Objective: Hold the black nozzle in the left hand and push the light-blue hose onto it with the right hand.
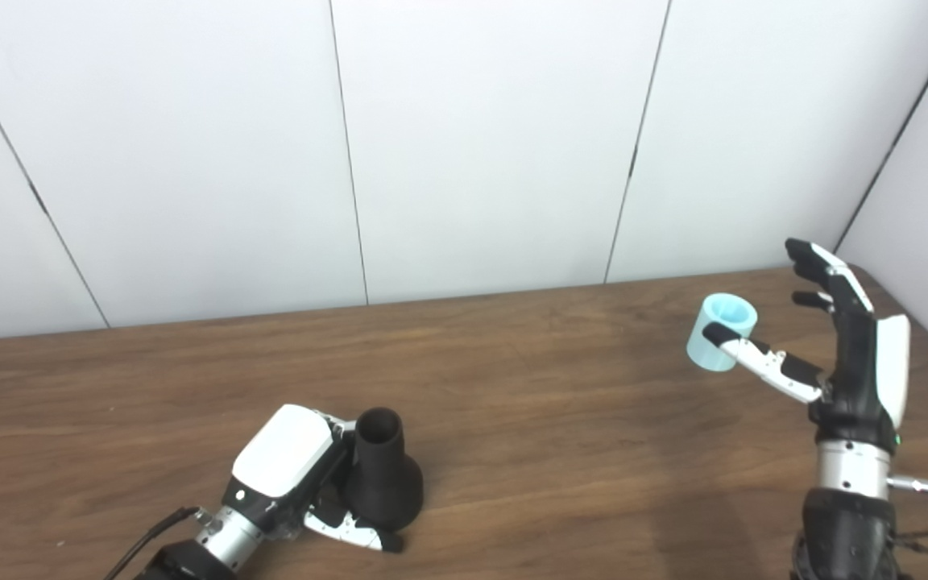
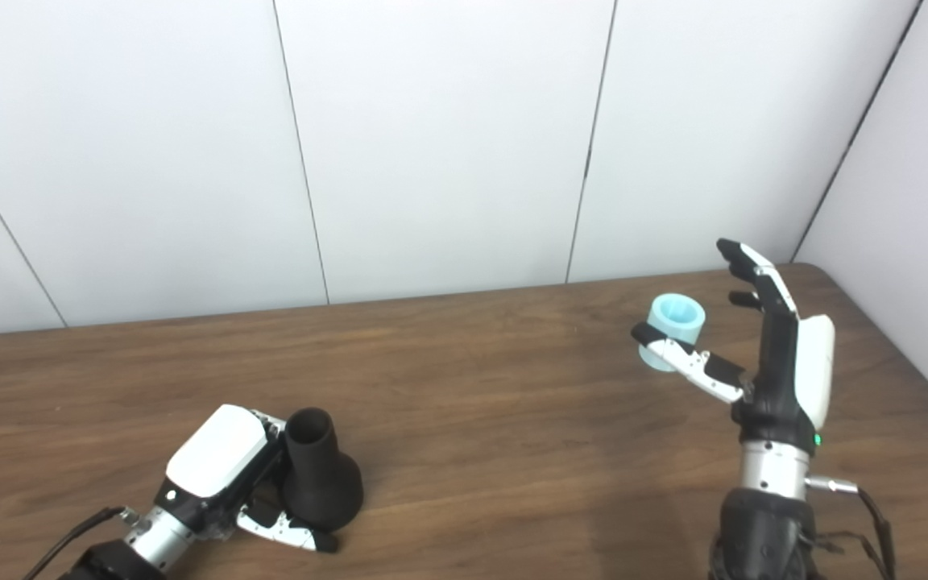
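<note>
One nozzle, one hose, well apart on the tabletop (image 1: 512, 403).
Left hand (image 1: 287, 471) wraps the black nozzle (image 1: 382, 479), upright; right hand (image 2: 778, 362) spread beside the light-blue hose (image 2: 673, 321), thumb across it. Views match.

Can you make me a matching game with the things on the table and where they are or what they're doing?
Things:
1. black nozzle
2. light-blue hose
3. left robot hand
4. right robot hand

States:
A. open, fingers spread, raised beside the hose
B. stands on the right part of the table, open end up
C. wrapped around the nozzle
D. stands near the front left, narrow end up

Pairs: 1-D, 2-B, 3-C, 4-A
</note>
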Controlling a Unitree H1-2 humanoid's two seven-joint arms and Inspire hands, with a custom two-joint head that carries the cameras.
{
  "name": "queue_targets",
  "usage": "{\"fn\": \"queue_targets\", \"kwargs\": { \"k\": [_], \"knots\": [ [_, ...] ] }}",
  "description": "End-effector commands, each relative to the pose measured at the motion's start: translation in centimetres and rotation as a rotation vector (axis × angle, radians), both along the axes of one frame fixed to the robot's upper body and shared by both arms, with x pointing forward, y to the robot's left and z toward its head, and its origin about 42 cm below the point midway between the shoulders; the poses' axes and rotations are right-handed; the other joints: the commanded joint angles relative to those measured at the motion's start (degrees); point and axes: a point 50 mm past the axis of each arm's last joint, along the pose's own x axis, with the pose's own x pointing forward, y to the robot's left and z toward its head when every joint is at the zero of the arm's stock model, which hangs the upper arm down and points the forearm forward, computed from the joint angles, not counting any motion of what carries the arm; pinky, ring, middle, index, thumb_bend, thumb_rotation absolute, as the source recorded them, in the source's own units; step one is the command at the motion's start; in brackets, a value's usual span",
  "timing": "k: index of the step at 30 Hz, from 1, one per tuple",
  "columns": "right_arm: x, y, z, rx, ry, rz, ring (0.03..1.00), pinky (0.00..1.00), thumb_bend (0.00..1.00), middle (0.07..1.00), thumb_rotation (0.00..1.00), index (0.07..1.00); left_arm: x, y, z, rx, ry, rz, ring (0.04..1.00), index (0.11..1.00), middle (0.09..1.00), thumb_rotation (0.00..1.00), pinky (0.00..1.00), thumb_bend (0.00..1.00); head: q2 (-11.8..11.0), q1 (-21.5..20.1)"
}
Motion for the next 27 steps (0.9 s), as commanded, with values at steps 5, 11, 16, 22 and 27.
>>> {"fn": "queue_targets", "kwargs": {
  "k": [5,11,16,22,27],
  "knots": [
    [2.4,-1.0,0.8,0.043,-0.042,-0.039,0.882,0.8,0.91,0.88,0.41,0.88,-2.2,-2.1,-3.0,0.013,0.073,-0.104,0.235,0.522,0.432,0.0,0.15,0.52,-0.1,-3.07],
    [4.2,-1.6,0.0,0.108,-0.009,-0.076,0.893,0.82,0.95,0.895,0.43,0.903,-2.9,-2.1,-3.6,0.031,0.048,-0.146,0.292,0.516,0.446,0.0,0.2,0.52,-0.19,-4.47],
    [5.2,-2.0,-0.8,0.173,0.022,-0.077,0.92,0.84,0.94,0.934,0.41,0.931,-3.9,-2.4,-4.1,0.051,0.069,-0.178,0.374,0.495,0.478,0.0,0.27,0.52,-0.34,-5.39],
    [6.1,-2.5,-2.5,0.301,0.076,-0.074,0.943,0.87,0.94,0.965,0.35,0.937,-4.6,-2.5,-4.5,0.038,0.081,-0.19,0.353,0.504,0.471,0.0,0.26,0.52,-0.29,-5.41],
    [6.4,-2.5,-3.8,0.356,0.099,-0.076,0.93,0.85,0.95,0.951,0.29,0.936,-4.9,-2.3,-4.6,0.052,0.102,-0.196,0.332,0.509,0.463,0.0,0.24,0.52,-0.1,-5.02]
  ]
}}
